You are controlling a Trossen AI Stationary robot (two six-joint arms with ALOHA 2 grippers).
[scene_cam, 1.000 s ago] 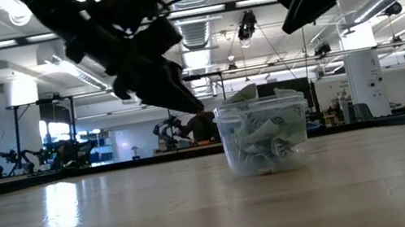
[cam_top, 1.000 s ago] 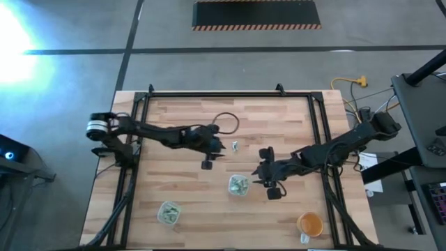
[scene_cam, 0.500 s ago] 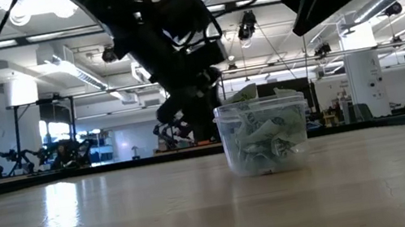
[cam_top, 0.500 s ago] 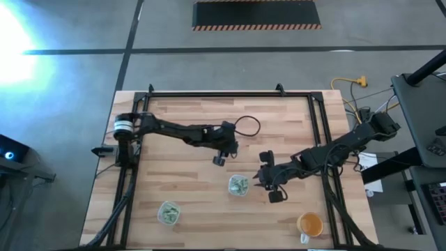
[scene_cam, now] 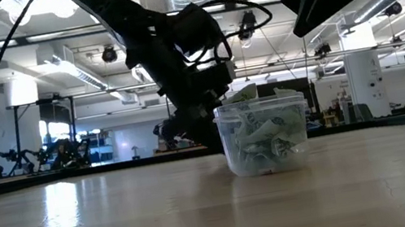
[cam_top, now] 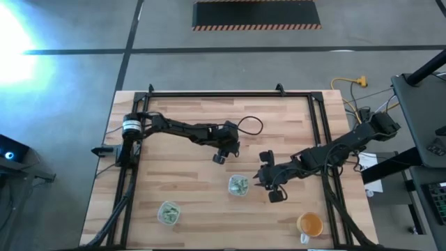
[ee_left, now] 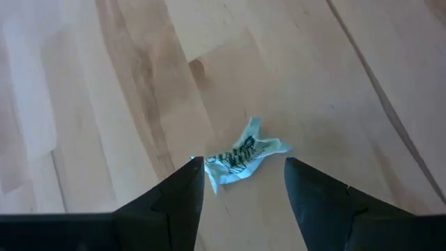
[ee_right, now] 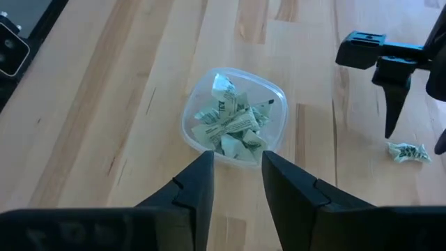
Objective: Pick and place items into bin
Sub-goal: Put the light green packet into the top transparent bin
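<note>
- The left gripper (ee_left: 242, 183) stood spread over one crumpled green-and-white wrapper (ee_left: 242, 156) near the middle of the wooden table (cam_top: 181, 118), grasping nothing.
- The thin wrapper could slide away if the fingertips closed too high.
- The right gripper (ee_right: 237, 174), parted and empty, hovered near the clear cup (ee_right: 234, 120) holding wrappers; crowding it could tip the cup.
- Behind was an industrial hall with ceiling lights.

A robotics lab: beyond the pale butcher-block wooden table (scene_cam: 122, 226) stretch white columns (scene_cam: 27, 130), exposed ceiling ducts (scene_cam: 83, 67), strip lights and other dark robot arms (scene_cam: 4, 159).
</note>
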